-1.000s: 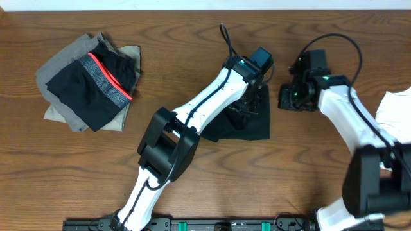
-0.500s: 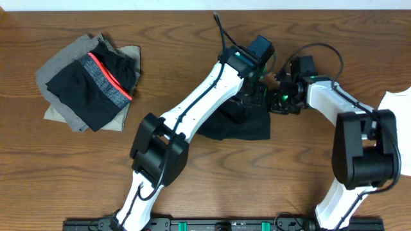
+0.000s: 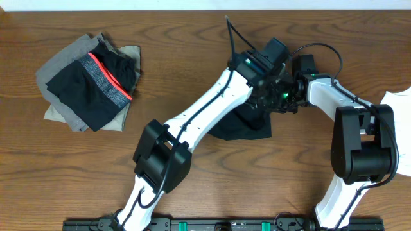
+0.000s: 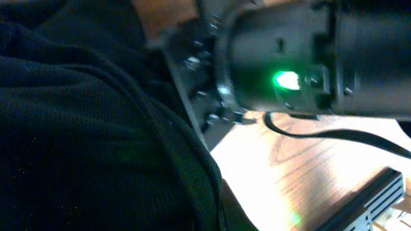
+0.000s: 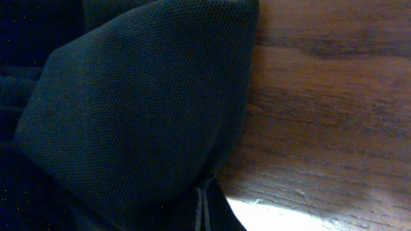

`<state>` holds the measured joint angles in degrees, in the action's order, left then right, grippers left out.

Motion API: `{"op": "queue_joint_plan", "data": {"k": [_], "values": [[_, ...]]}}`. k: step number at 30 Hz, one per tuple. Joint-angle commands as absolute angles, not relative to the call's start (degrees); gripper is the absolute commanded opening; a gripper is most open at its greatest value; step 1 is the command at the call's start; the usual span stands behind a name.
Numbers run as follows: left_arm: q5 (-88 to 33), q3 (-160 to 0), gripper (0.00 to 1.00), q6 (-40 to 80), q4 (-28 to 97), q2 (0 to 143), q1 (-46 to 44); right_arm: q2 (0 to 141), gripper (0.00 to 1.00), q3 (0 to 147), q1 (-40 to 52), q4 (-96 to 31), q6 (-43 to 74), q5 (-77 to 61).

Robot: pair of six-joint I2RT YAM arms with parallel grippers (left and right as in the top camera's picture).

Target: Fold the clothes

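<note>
Heaped garments, a rumpled pile of grey, tan and black cloth with a red-banded grey strip, lie near the left end of the brown wood-grain desk, set in from the left and far edges. To the right of the pile a wide run of bare wood stays open up to the white left arm, which slants from the black rail along the near edge up toward the centre-right.

Under that arm's far end lies a crumpled black knit garment, bunched on the desk with bare wood in front of it. The left fingers are raised well above the desk at its upper edge, but they are buried in shadow and dark cloth, so I cannot tell whether they are parted or pinched on it. From the left wrist, black fabric fills the left side, and the dark housing of the other arm with a green light sits very close above sunlit wood.

The right fingers are down at the desk, well below the left ones; their state is likewise hidden. The right wrist shows only a fold of black mesh-textured cloth pressed close, with wood to its right. The white right arm bends back toward the near edge. A white piece of cloth pokes in at the right edge, well apart from the black garment.
</note>
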<state>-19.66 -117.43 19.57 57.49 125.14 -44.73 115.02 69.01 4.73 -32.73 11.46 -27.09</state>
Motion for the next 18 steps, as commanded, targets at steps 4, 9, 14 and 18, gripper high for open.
{"op": "queue_joint_plan", "data": {"k": [4, 9, 14, 18], "values": [[-17.5, -119.1, 0.06, 20.6, 55.5, 123.9, -45.1, 119.0, 0.01, 67.7, 4.7, -33.7, 10.2, -23.8], [-17.5, -119.1, 0.41, 20.7, 53.7, 123.9, -45.3, 119.0, 0.01, 67.7, 4.7, -34.0, 10.2, -23.8], [-17.5, -119.1, 0.75, 20.0, 53.8, 123.7, -45.2, 119.0, 0.01, 67.7, 4.7, -34.6, 10.2, -21.7], [-16.0, -119.1, 0.78, 18.1, 55.3, 122.0, -45.1, 119.0, 0.01, 67.7, 4.4, -35.2, 10.2, -20.3]]}}
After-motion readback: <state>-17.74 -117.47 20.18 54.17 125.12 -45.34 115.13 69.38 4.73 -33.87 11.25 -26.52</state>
